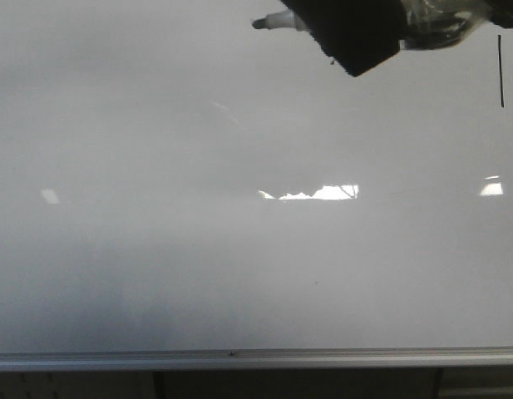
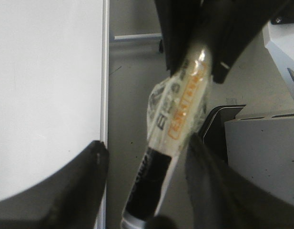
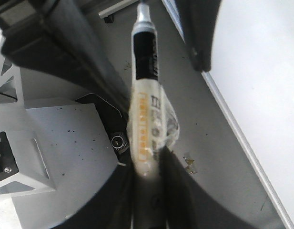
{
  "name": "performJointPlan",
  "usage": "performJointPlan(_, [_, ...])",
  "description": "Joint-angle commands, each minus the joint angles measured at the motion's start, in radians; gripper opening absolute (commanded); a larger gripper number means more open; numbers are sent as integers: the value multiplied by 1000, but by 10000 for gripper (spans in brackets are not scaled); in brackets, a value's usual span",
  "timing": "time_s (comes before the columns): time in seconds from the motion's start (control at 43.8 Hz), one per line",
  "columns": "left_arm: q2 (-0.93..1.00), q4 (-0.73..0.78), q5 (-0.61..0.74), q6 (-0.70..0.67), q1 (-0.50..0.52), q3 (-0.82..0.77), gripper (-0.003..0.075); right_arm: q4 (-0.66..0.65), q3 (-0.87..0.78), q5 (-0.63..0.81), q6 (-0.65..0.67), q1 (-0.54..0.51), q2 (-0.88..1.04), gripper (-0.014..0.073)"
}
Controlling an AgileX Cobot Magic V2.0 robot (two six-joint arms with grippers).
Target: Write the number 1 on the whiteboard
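Glossy white fills nearly all of my front view: the large whiteboard (image 1: pixel 156 249) with its silver-grey metal rim runs along the bottom edge of the frame, and bright light reflections sit across its middle and at far right.

On it, the number 1 (image 1: pixel 500 71) stands as a thin, straight, black vertical stroke in the upper right corner of the frame, clear of anything else on the board.

Left of the stroke, at top centre, the white marker pen (image 1: pixel 281 18) with a black band, orange label and clear wrapping lies roughly level, its dark tip pointing towards the left of the frame. A dark block of one hand covers its middle there; from this view I cannot tell which hand it is.

My right wrist view settles the grip: the right hand (image 3: pixel 147 160) is clamped on the pen's wrapped barrel, the tip end sticking out beyond the fingers. In the left wrist view, the left hand (image 2: pixel 147 148) is spread wide, its fingers standing on either side of the pen's black band without closing on it.

Both wrist views show the board's rim with a grey surface (image 2: pixel 132 95) beside it, and light-grey metal plates (image 3: pixel 65 143) beyond that.
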State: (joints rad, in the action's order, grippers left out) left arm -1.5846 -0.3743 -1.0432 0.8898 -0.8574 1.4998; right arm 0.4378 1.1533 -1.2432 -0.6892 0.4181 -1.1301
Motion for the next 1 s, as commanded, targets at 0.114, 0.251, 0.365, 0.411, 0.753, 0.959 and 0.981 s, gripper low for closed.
performJointPlan(0.114, [39, -27, 24, 2, -7, 33, 102, 38, 34, -88, -9, 1, 16, 16])
performJointPlan(0.251, [39, -27, 23, 2, -7, 33, 28, 38, 34, -88, -9, 1, 16, 43])
performJointPlan(0.365, [39, -27, 20, -7, -7, 33, 22, 38, 34, -88, -9, 1, 16, 212])
performJointPlan(0.411, [39, -27, 19, -10, -7, 33, 22, 38, 34, -87, -9, 1, 16, 310])
performJointPlan(0.753, [75, 296, 25, -443, -5, 33, 22, -34, 34, -55, 91, -78, 44, 505])
performJointPlan(0.959, [184, 477, 11, -705, 15, 5, 22, -108, 34, -31, 229, -194, 115, 505])
performJointPlan(0.981, [205, 491, 11, -722, 21, -9, 22, -108, 34, -29, 245, -207, 123, 505])
